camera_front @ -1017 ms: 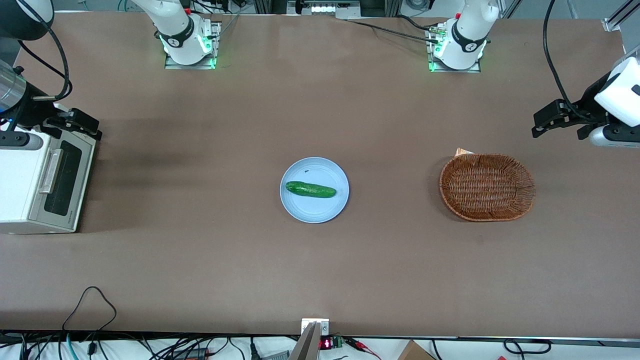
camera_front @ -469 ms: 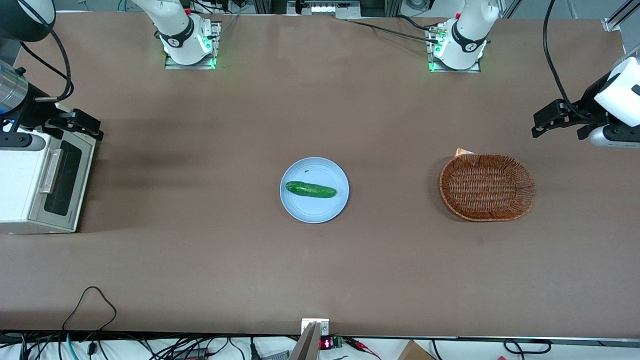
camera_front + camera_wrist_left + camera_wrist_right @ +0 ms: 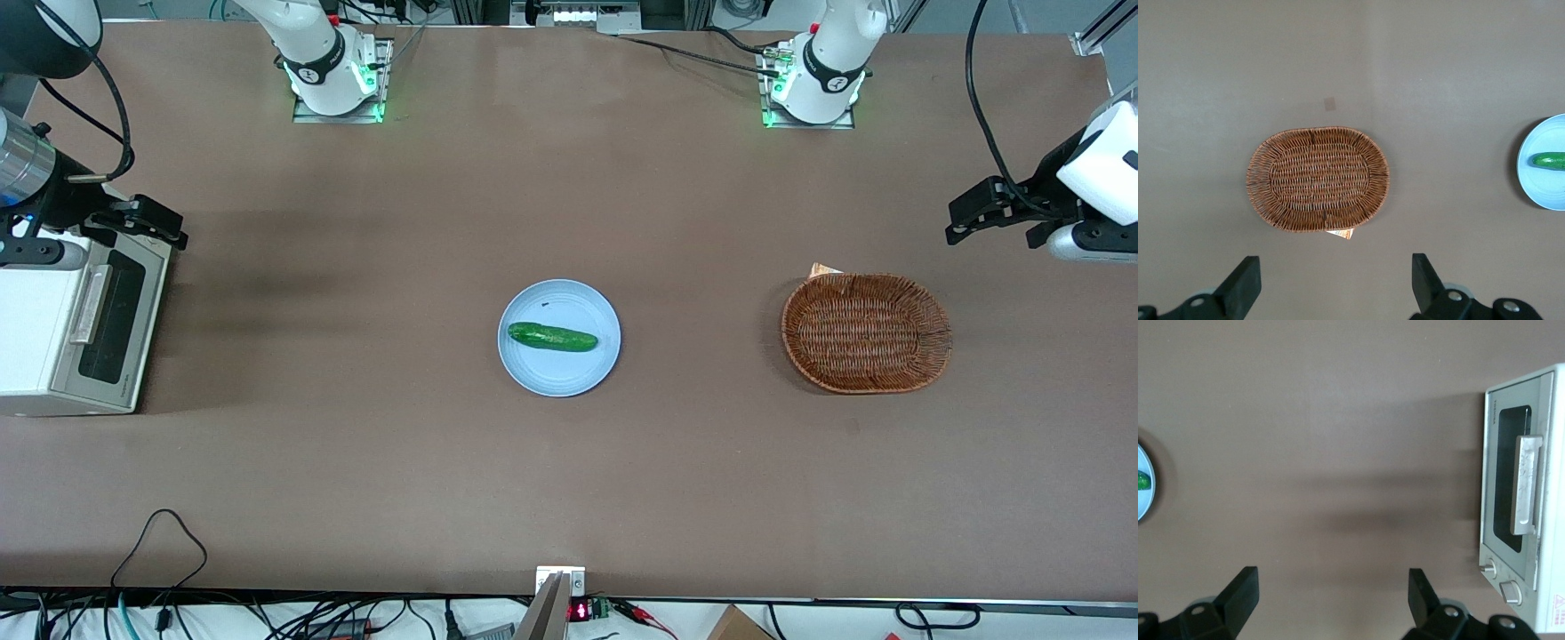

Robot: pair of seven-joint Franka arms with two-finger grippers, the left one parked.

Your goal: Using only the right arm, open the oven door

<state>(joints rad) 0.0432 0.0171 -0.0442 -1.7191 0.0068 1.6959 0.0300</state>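
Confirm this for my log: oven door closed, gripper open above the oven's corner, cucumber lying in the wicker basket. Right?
Not quite. The cucumber lies on the blue plate, and the wicker basket holds nothing visible; the front view shows it. The oven door is closed, and the gripper is open above the oven's corner.

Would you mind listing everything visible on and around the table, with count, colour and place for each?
toaster oven: one, white, at the working arm's end of the table.
oven door: one, silver-grey with dark window, shut, facing the plate.
plate: one, light blue, mid-table.
cucumber: one, green, on the plate.
basket: one, brown wicker, toward the parked arm's end.
gripper: one, black, open, above the oven's corner farther from the front camera.
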